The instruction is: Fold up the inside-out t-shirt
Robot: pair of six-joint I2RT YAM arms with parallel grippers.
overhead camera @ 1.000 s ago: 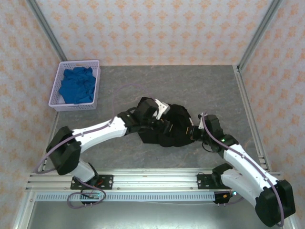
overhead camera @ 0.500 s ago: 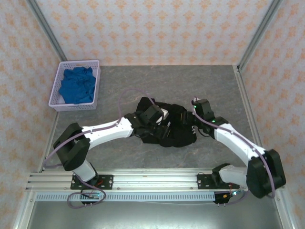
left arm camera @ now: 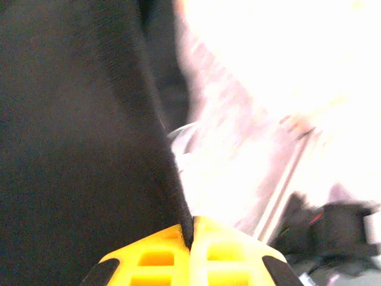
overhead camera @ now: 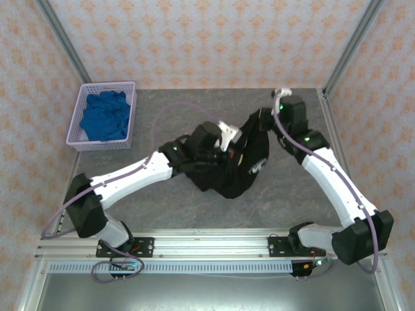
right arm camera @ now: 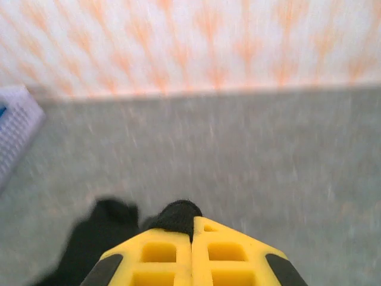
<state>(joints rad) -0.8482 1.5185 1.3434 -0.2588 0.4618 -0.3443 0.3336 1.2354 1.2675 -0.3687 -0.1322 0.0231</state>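
The black t-shirt [overhead camera: 237, 175] is held up over the middle of the table [overhead camera: 162, 214], not yet folded. The left gripper [left arm camera: 191, 232] and right gripper [right arm camera: 191, 225] are each pinching its fabric, apparently spreading it out; all the folding is remaining.

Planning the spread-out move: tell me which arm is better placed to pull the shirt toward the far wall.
Right, probably: the right gripper is shut on the t-shirt nearer the far side, with bare table ahead. The left gripper, also shut on fabric, sits over the middle of the table.
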